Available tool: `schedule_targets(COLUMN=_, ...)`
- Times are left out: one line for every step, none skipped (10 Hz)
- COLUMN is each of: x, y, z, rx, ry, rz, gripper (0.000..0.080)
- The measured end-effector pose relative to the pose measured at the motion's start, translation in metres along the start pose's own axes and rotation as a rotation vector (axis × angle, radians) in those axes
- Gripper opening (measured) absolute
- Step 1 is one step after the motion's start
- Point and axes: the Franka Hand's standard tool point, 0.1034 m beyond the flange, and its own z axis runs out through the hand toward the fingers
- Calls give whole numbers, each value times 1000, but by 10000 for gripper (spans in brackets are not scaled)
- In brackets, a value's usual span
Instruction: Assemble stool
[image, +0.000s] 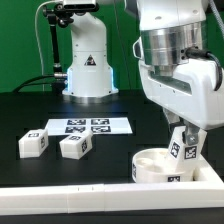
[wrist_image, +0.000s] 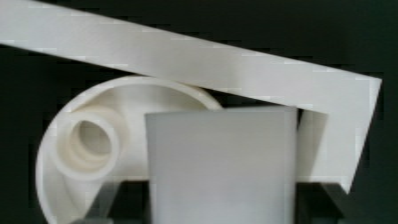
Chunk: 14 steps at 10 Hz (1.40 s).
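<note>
The round white seat (image: 158, 167) lies on the black table at the exterior view's right, against the white border wall (image: 100, 200). My gripper (image: 188, 140) is shut on a white block leg (image: 183, 148) with tags and holds it upright right over the seat. In the wrist view the held leg (wrist_image: 219, 165) fills the middle between my dark fingers (wrist_image: 125, 205), and the seat (wrist_image: 107, 130) with a round socket shows beside it. Two more legs, one (image: 33, 143) and another (image: 76, 146), lie at the exterior view's left.
The marker board (image: 88, 126) lies flat behind the loose legs. A white robot base (image: 88, 65) with cables stands at the back. The border wall also shows in the wrist view (wrist_image: 214, 60), running behind the seat.
</note>
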Motion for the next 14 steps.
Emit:
schedule_targets(x=-1, y=-2, z=0, rx=14, ry=-5, rz=67, gripper=340)
schedule_targets(x=-1, y=-2, z=0, rx=15, ry=-10, rz=91, gripper=340)
schedule_targets(x=-1, y=-2, z=0, rx=17, ry=-18, rz=157, gripper=340)
schedule_targets(x=-2, y=-2, z=0, rx=17, ry=-19, rz=175, gripper=340)
schedule_targets(x=-3, y=-2, z=1, rx=16, ry=-19, rz=172, gripper=340)
schedule_targets(x=-3, y=-2, z=0, rx=16, ry=-19, rz=160, gripper=516)
schedule_targets(x=-3, y=-4, z=-5, rx=24, ry=-20, rz=140, gripper=608)
schedule_targets(x=-4, y=-7, z=-11, rx=33, ry=-21, rz=125, gripper=638)
schedule_targets(x=-6, y=-9, z=-18, rx=44, ry=-23, rz=118, gripper=638)
schedule_targets(x=-7, y=-13, z=-27, rx=58, ry=-25, rz=101, gripper=648)
schedule_targets(x=-7, y=-12, z=-25, rx=56, ry=-24, rz=74, gripper=648)
schedule_targets(x=-8, y=-12, z=-24, rx=54, ry=-24, rz=73, gripper=649)
schedule_targets(x=-9, y=-10, z=-21, rx=44, ry=-12, rz=15, gripper=649)
schedule_targets(x=-13, y=-8, z=-13, rx=18, ry=12, rz=-94, gripper=649)
